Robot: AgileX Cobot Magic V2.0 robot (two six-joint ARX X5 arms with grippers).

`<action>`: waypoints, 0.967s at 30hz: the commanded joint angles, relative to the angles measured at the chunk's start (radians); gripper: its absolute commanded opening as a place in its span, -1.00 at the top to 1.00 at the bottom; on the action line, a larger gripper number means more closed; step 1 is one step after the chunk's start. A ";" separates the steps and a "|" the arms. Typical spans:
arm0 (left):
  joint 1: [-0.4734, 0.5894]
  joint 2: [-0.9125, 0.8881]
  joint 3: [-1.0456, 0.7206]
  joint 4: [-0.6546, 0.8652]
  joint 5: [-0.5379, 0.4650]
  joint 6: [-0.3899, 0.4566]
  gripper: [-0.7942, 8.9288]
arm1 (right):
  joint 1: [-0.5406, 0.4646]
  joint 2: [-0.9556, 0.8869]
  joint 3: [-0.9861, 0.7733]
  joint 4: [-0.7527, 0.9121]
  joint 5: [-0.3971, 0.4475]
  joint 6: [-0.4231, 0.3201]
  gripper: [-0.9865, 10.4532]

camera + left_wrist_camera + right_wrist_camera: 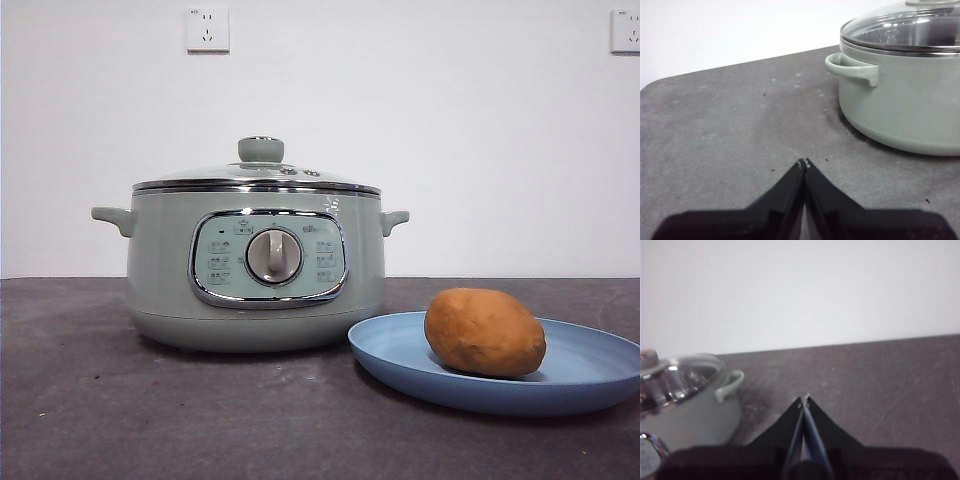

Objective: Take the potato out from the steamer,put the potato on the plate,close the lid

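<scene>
— Blue matte plate (580,385), just beside the steamer (256,262) at its dial side, and I can see the potato (485,331) lying on it. So that step reads as done to me.

— And the lid (258,172)?

— Glass, chrome rim, seated flat on the steamer's rim with the green knob on top. From here all three steps look finished; I judge nothing is left but to confirm.

— Anything left inside the steamer?

— Through the glass I get only reflections off metal, so I cannot tell.

— Your grippers?

— The left gripper (803,163) has its jaws pressed tip to tip, holding nothing, parked over bare table (725,130) near one steamer handle. The right gripper (804,399) is the same, closed and empty, off the steamer's other handle side.
</scene>
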 commanded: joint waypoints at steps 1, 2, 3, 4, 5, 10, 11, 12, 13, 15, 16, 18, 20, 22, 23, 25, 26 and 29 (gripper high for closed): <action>0.003 -0.003 -0.015 0.001 0.000 -0.008 0.84 | -0.003 -0.041 -0.064 0.034 0.015 0.013 0.83; 0.003 -0.003 -0.015 0.001 0.000 -0.008 0.84 | -0.003 -0.055 -0.083 0.035 0.035 0.013 0.83; 0.003 -0.003 -0.015 0.001 0.000 -0.008 0.84 | -0.003 -0.066 -0.097 0.035 0.052 0.013 0.83; 0.003 -0.003 -0.015 0.001 0.000 -0.008 0.84 | -0.003 -0.077 -0.113 0.035 0.060 0.013 0.83; 0.003 -0.003 -0.015 0.001 0.000 -0.008 0.84 | -0.003 -0.086 -0.127 0.037 0.060 0.013 0.83; 0.003 -0.003 -0.015 0.001 0.000 -0.008 0.84 | -0.003 -0.107 -0.174 0.031 0.084 0.013 0.83; 0.003 -0.003 -0.015 0.001 -0.001 -0.008 0.84 | -0.003 -0.107 -0.182 0.031 0.084 0.014 0.83; 0.003 -0.003 -0.015 0.001 0.000 -0.008 0.84 | -0.003 -0.107 -0.191 0.031 0.082 0.014 0.83; 0.003 -0.003 -0.015 0.001 0.000 -0.008 0.84 | -0.003 -0.107 -0.197 0.026 0.081 0.016 0.83; 0.003 -0.003 -0.015 0.001 0.000 -0.008 0.84 | -0.003 -0.108 -0.197 -0.004 0.082 0.016 0.83; 0.003 -0.003 -0.015 0.001 0.000 -0.008 0.84 | -0.003 -0.107 -0.197 -0.014 0.082 0.016 0.83; 0.003 -0.003 -0.015 0.001 0.000 -0.008 0.84 | -0.003 -0.107 -0.197 -0.027 0.082 0.013 0.83; 0.003 -0.003 -0.015 0.001 0.000 -0.008 0.84 | -0.003 -0.107 -0.197 -0.043 0.081 0.013 0.83; 0.003 -0.003 -0.015 0.001 0.000 -0.008 0.84 | -0.003 -0.107 -0.197 -0.083 0.082 0.013 0.83; 0.003 -0.003 -0.015 0.001 0.000 -0.008 0.84 | -0.003 -0.107 -0.197 -0.098 0.082 0.013 0.83; 0.003 -0.003 -0.015 0.001 0.000 -0.008 0.84 | -0.003 -0.108 -0.197 -0.093 0.081 0.035 0.83; 0.003 -0.003 -0.015 0.001 0.000 -0.008 0.84 | -0.002 -0.108 -0.197 -0.093 0.081 0.057 0.83; 0.003 -0.003 -0.015 0.001 0.000 -0.008 0.84 | -0.001 -0.108 -0.197 -0.090 0.082 0.102 0.83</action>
